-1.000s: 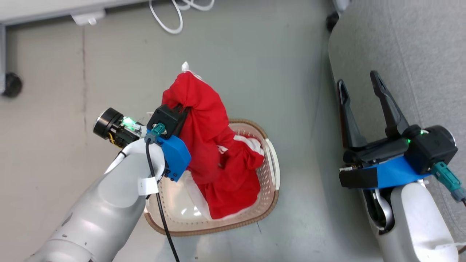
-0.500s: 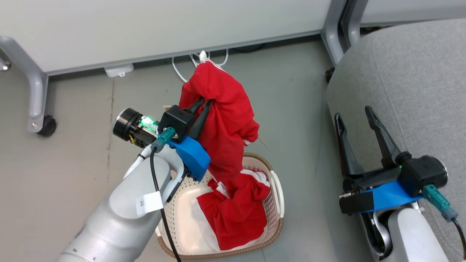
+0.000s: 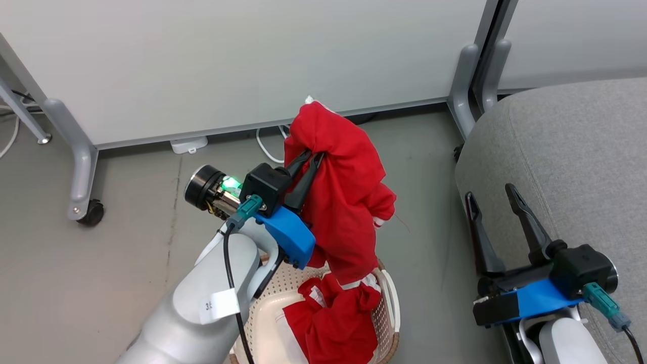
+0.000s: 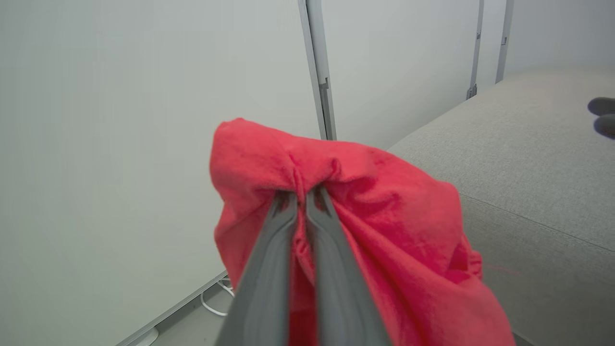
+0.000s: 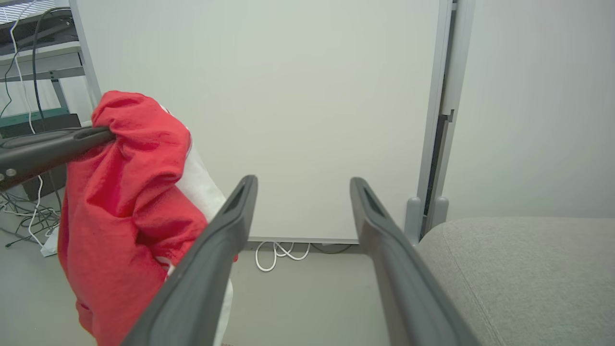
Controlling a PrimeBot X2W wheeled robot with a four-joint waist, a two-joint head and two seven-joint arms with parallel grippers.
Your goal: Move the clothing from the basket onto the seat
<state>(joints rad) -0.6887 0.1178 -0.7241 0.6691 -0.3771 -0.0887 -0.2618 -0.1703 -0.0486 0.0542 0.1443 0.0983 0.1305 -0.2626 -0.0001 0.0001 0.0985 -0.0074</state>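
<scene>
1. Left gripper (image 3: 314, 154) has its jaws clamped on a bunched fold of one red garment (image 3: 349, 202), held high above the basket (image 3: 391, 308).
2. Its hem hangs down to the second garment (image 3: 333, 328), which lies in the basket. Whether the two are snagged, I can't tell.
3. Best now: lift until the hem clears the rim, then swing slowly right to the seat (image 3: 566, 151).
4. Let go well in from the seat's edge, or it may slide off.
5. Right gripper (image 3: 490, 193) hovers by the seat's edge, jaws wide apart, empty.
</scene>
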